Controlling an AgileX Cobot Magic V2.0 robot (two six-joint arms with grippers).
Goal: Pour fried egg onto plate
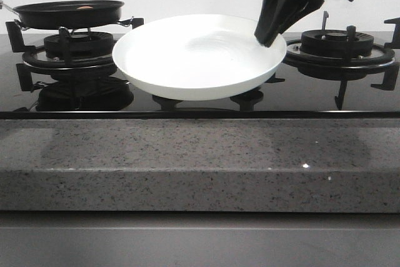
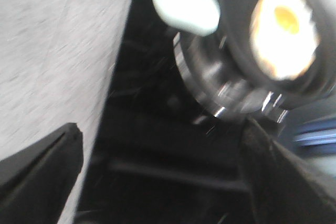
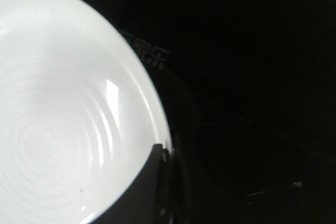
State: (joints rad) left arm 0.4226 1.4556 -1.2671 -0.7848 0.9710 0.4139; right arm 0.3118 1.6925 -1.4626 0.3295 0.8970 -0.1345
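Observation:
The fried egg [image 2: 286,27], white with an orange yolk, lies in a black frying pan [image 1: 69,12] on the left burner; in the front view only a sliver of the egg [image 1: 85,7] shows above the pan's rim. The white plate [image 1: 200,54] is held tilted over the middle of the stove. My right gripper [image 1: 267,39] comes down onto its right rim and is shut on it, with one finger [image 3: 149,187] lying over the inside of the rim. My left gripper [image 2: 163,129] is open and holds nothing. It hovers over the dark stove short of the pan, and the front view does not show it.
A second burner with black pan supports [image 1: 340,45] stands on the right of the glossy black hob. A speckled grey stone counter edge [image 1: 200,161] runs along the front. The left wrist view is blurred; the plate [image 2: 186,3] shows beside the pan there.

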